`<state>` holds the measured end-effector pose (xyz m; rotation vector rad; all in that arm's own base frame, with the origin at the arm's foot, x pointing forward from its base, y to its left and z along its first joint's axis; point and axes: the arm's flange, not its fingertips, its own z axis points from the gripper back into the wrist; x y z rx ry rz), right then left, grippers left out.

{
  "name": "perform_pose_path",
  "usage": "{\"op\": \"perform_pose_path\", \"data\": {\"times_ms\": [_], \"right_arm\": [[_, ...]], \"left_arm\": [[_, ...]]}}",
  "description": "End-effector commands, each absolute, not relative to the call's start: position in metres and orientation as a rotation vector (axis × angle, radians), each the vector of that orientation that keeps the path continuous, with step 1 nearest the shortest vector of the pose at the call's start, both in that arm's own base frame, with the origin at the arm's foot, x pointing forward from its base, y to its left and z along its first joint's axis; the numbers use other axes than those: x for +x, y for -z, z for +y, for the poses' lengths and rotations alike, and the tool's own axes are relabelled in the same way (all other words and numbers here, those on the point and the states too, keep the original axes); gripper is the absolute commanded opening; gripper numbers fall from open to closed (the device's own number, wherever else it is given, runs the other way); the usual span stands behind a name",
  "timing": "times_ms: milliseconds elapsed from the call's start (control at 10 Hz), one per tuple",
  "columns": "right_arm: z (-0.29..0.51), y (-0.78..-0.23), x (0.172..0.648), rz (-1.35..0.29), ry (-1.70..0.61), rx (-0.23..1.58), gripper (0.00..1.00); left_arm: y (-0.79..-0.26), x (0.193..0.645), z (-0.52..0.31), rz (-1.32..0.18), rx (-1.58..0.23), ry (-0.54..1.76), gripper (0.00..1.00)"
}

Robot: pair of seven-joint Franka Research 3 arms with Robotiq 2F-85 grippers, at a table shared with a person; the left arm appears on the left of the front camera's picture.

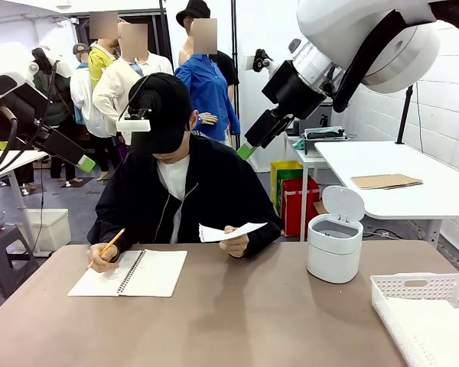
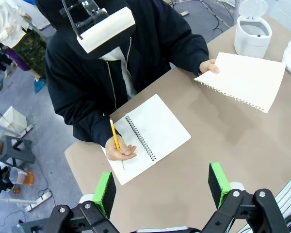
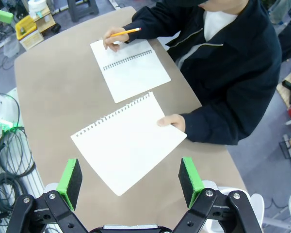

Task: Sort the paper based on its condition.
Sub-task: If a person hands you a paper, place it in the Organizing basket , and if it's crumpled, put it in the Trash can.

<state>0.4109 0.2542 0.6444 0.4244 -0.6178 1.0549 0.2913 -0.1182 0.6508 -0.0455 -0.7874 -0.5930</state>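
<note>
Starting with the paper (image 3: pixel 128 141): held up clear of the surface (image 1: pixel 237 329) by the person's hand (image 3: pixel 172 121), pinched at one edge only, probably for reading or checking before passing it on; looks flat and unwrinkled, with one ragged perforated edge as if torn from a spiral binding, so likely the sound kind, though hard to be sure. In the front view, found at 12 o'clock of the surface, near its far edge; in the right wrist view, dead centre, just beyond the green pads.

At 8 o'clock from the paper in the front view, lying open and flat: a spiral notebook (image 1: pixel 149 271), pinned under the person's other hand (image 2: pixel 121 151), busy with a pencil (image 2: pixel 115 138); hence only one of the person's hands spare for the paper. At 3 o'clock from the paper, standing with lid tipped up: a white bin (image 1: pixel 334 248), presumably ready for spoiled paper; at 4 o'clock, by the near right corner: a white basket (image 1: pixel 424 306), presumably for sound paper; cannot tell for certain which goes where.

Above all this, raised well off the surface and touching nothing: the right hand (image 3: pixel 130 179), fingers spread wide and empty, aimed down at the paper as if placed to receive it; the left hand (image 2: pixel 161 187), likewise spread and empty, looking down on the notebook, with the paper well apart at 2 o'clock in its own view. No sorting done yet, judging by the paper's place.
</note>
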Motion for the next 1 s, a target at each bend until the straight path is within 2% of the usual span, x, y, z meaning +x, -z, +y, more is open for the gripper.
{"op": "perform_pose_path", "data": {"times_ms": [0, 500, 900], "right_arm": [[0.255, -0.644, 0.411, -0.613, -1.048, 0.440, 1.00], [0.254, -0.644, 0.411, -0.618, -1.055, 0.424, 1.00], [0.245, -0.605, 0.437, -0.211, -0.894, 0.545, 1.00]], "left_arm": [[-0.650, 0.292, -0.118, -0.788, -0.048, 0.591, 1.00], [-0.650, 0.292, -0.118, -0.788, -0.048, 0.591, 1.00], [-0.650, 0.292, -0.118, -0.788, -0.048, 0.591, 1.00]]}}
